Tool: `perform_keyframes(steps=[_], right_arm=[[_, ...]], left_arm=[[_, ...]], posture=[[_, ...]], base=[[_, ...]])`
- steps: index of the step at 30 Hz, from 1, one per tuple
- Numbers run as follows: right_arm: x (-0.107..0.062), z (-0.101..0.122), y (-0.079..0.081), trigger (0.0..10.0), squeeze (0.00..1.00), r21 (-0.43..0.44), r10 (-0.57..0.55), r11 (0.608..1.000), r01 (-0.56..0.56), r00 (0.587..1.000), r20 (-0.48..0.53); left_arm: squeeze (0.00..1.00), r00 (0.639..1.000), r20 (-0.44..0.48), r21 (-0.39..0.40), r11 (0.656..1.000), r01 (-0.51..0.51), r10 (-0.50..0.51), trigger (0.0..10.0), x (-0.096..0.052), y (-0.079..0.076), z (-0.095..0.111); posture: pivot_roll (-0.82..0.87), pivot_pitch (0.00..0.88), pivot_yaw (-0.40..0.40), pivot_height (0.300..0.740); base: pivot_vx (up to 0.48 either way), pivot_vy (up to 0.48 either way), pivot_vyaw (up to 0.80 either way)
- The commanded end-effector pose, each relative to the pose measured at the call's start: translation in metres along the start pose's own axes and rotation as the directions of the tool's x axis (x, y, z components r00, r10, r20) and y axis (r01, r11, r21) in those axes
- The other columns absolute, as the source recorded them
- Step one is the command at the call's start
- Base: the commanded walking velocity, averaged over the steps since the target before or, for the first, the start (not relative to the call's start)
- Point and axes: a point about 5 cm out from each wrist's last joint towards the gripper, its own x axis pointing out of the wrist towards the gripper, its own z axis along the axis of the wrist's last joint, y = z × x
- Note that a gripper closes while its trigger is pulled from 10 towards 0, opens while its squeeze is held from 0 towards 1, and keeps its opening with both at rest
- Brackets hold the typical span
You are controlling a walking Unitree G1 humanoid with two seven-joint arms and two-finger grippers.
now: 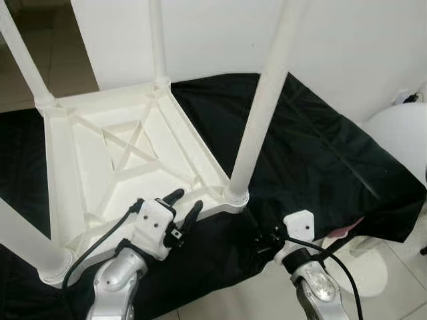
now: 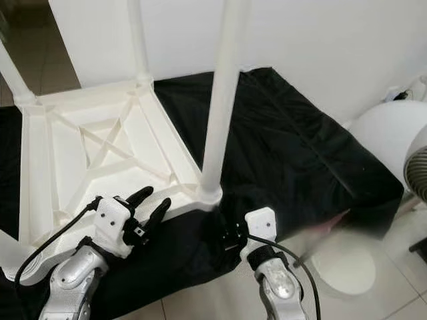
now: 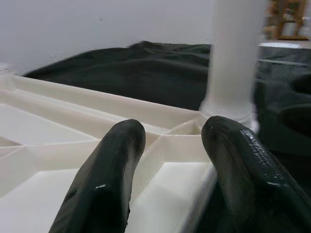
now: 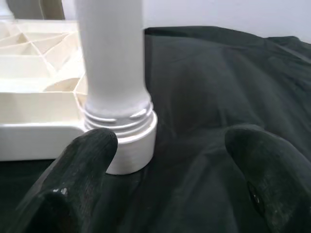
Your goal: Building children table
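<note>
A white plastic children's table (image 1: 87,153) lies upside down on a black cloth (image 1: 320,153), its legs pointing up. The near right leg (image 1: 257,120) stands in its corner socket (image 4: 129,136), with thread rings showing just above the collar. My left gripper (image 1: 187,200) is open at the table's near edge, left of that leg, its fingers (image 3: 112,165) straddling the rim of the ribbed underside. My right gripper (image 4: 172,141) is open and low over the cloth, just short of the leg's base, holding nothing.
A white wall (image 1: 333,40) rises right behind the cloth. To the right stand a round white object (image 2: 387,133) and a fan grille (image 2: 417,173). A white disc base (image 2: 340,267) rests on the tiled floor near my right arm.
</note>
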Motion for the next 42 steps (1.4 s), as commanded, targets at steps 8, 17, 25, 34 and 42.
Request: perform_keyframes(steps=[8, 17, 25, 34, 42], right_arm=[[-0.003, -0.006, -0.005, 10.0, 0.00, -0.010, 0.013, 1.000, -0.013, 1.000, -0.025], [-0.003, -0.005, -0.005, 10.0, 0.00, -0.026, 0.025, 0.999, -0.025, 0.999, -0.026], [-0.002, -0.005, -0.005, 10.0, 0.00, -0.028, 0.036, 0.999, -0.036, 0.999, -0.025], [0.006, -0.002, -0.014, 10.0, 0.00, -0.045, 0.024, 0.999, -0.025, 0.999, -0.022], [0.015, -0.002, -0.019, 10.0, 0.00, -0.018, -0.011, 1.000, 0.011, 1.000, -0.004]], left_arm=[[0.00, 0.979, -0.008, 0.007, 0.979, -0.202, 0.202, 10.0, -0.001, 0.010, -0.002], [0.00, 0.945, -0.046, -0.043, 0.944, -0.327, 0.325, 10.0, -0.003, 0.022, -0.005], [0.00, 0.914, -0.056, -0.014, 0.915, -0.403, 0.402, 10.0, 0.002, 0.029, -0.002], [0.00, 0.913, -0.126, -0.016, 0.919, -0.393, 0.388, 10.0, 0.007, 0.028, -0.013], [0.00, 0.899, -0.116, -0.044, 0.902, -0.429, 0.422, 10.0, 0.008, 0.034, -0.010]], posture=[[-0.01, 0.058, -0.015, 0.740], [-0.01, 0.068, -0.014, 0.740], [-0.01, 0.074, -0.021, 0.740], [-0.02, 0.088, -0.040, 0.740], [-0.01, 0.079, -0.036, 0.740]], base=[[0.000, -0.367, 0.00], [0.000, 0.000, 0.00], [0.000, 0.000, 0.42], [0.000, 0.000, 0.80], [0.000, 0.000, 0.30]])
